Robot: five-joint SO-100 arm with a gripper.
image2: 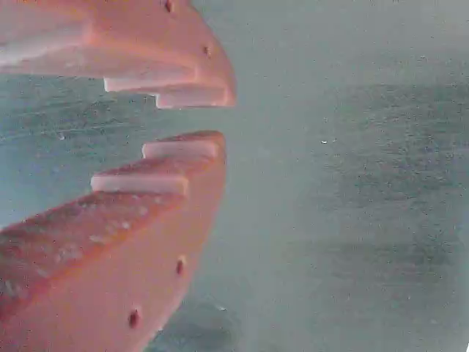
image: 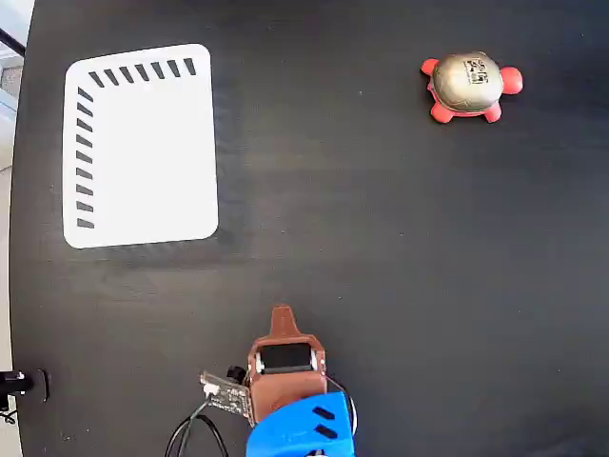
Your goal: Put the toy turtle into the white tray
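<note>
Orange tool [image2: 212, 121] stands slightly parted, gripping nothing above the black table [image2: 352, 183].

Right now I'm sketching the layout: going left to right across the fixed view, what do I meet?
White tray → robot arm's pincer, near the bottom edge → toy turtle, all on the black table.

The turtle [image: 470, 87] sits upright at the far right of the fixed view, its domed gold shell up and showing a square black-and-white code mark, with red head and feet poking out around it. The tray [image: 141, 146] lies flat at the far left, well apart from it: white, rounded-rectangle, with short black slanted stripes along its far and left edges.
</note>
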